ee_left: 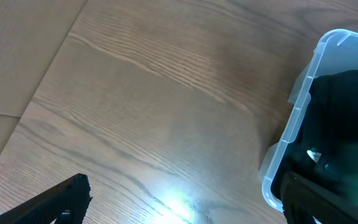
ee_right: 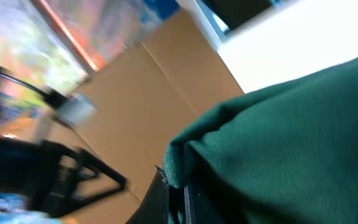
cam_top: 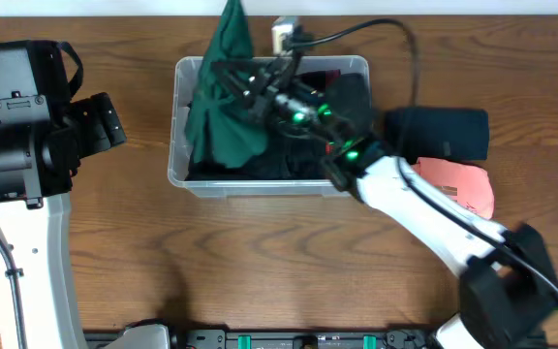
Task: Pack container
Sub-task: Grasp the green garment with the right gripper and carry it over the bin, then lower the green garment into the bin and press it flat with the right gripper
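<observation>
The clear rectangular plastic container with rounded corners [cam_top: 175, 145] stands on the brown wood-grain table [cam_top: 260, 271], near the middle of its far side. Its floor is hidden by dark, black-looking clothing [cam_top: 342, 102], and the separate pieces cannot be told apart.

The right gripper [ee_right: 175, 198] is clamped shut on a fold of a dark green fabric garment [cam_top: 223, 107]. In the overhead view this cloth hangs as a peaked drape over the container's left half, its tip reaching past the far rim. The fingers there are lost among the arm's black parts and green lights. In the right wrist view only a little of the fingers shows at the bottom edge. Green cloth fills the lower right, and the background is a blur of brown panel and colours.

The left gripper [ee_left: 185, 190] hangs over bare table to the left of the container, its jaws spread wide with nothing between them. Only two black finger ends show at the bottom of its wrist view, where the container's corner is cut off at the right edge.

On the table to the right of the container lie a folded navy-blue garment [cam_top: 439, 131] and, nearer, a folded coral-pink garment [cam_top: 463, 182] partly covered by the right arm's white link. A white piece with a black cable [cam_top: 283, 34], part of the right gripper, is held up above the far rim
</observation>
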Tool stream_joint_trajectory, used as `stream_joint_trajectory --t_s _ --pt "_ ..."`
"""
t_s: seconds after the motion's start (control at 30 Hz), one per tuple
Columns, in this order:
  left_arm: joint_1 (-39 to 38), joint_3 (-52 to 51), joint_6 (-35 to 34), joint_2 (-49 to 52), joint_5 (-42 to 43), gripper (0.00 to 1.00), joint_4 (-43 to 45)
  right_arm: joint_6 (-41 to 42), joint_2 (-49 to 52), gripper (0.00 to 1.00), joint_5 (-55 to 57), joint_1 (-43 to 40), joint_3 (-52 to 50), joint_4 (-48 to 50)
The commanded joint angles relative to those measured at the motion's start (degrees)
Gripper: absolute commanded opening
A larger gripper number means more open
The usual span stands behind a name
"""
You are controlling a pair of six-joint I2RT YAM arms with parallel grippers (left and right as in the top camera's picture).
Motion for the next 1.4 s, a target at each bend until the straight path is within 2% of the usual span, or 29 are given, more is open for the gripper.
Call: stream_joint_trajectory --t_s 0.0,0.1,0.27,0.4,0.5,0.7,0.9,1.07,1.13,1.2,1.23,1.33,1.37 --pt "0.24 0.35 0.35 0.00 -0.90 0.98 -0.15 -3.06 4.11 0.01 3.74 1.01 0.63 1.86" --pt "0.24 0.37 0.35 0.00 -0.90 0.98 -0.17 -3.15 4.87 0.01 1.05 -0.79 0.63 0.96" --pt "0.24 0.37 0.35 0.00 -0.90 0.98 -0.15 -2.60 3.85 0.01 -14.71 -7.87 0.63 0.52" --pt "0.24 0.37 0.35 0.00 -0.90 0.98 -0.15 -3.26 3.63 0.01 -21.46 -15.39 0.63 -14.69" --pt "0.24 0.37 0.35 0.00 -0.90 0.98 -0.15 -12.15 3.65 0.01 -23.26 -20.74 0.63 -32.04" --pt "0.24 0.37 0.35 0.00 -0.90 0.98 -0.15 -22.84 3.06 0.01 -25.31 -27.56 0.63 -54.31" --pt "0.24 0.37 0.35 0.00 -0.90 0.98 -0.15 -33.09 -2.08 0.01 -24.70 -30.88 0.63 -69.02" --pt "0.24 0.37 0.35 0.00 -0.90 0.98 -0.15 -38.80 -8.52 0.01 -14.88 -30.75 0.63 -79.10" --pt "0.24 0.37 0.35 0.00 -0.90 0.98 -0.15 -41.44 -10.49 0.07 -11.50 -30.77 0.63 -82.66" --pt "0.24 0.37 0.35 0.00 -0.90 0.98 -0.17 -44.24 -11.76 0.33 -10.12 -30.75 0.63 -85.31" --pt "0.24 0.37 0.35 0.00 -0.90 0.98 -0.15 -44.92 -12.09 0.41 -9.73 -30.75 0.63 -86.31" --pt "0.24 0.37 0.35 0.00 -0.90 0.98 -0.15 -45.53 -12.46 0.46 -7.91 -30.80 0.63 -88.74" --pt "0.24 0.35 0.35 0.00 -0.90 0.98 -0.17 -45.51 -12.46 0.51 -7.28 -30.86 0.63 -88.91"
